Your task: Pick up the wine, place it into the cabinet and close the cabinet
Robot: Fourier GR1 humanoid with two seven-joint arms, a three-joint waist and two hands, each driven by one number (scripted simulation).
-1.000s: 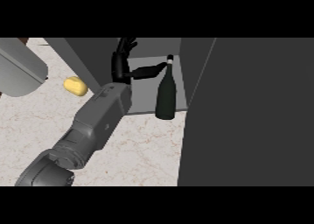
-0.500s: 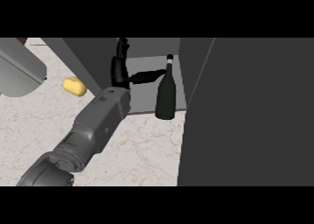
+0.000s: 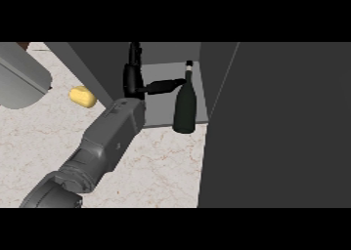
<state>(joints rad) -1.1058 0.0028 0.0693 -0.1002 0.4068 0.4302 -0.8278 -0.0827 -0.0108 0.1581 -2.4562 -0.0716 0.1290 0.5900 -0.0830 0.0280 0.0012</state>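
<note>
While you watch, your left hand (image 3: 137, 80) has straight, open fingers (image 3: 134, 56) and holds nothing; its thumb touches the wine bottle (image 3: 184, 108) (standing upright at the cabinet's front edge, its base jutting out).

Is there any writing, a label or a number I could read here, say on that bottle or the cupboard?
None. The wine bottle is plain dark with no label showing. The cabinet, the counter, the yellow object and the robot's hand carry no text either.

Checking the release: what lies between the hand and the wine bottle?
Nothing; in the head view the left hand is open, its thumb reaching the wine bottle.
</note>
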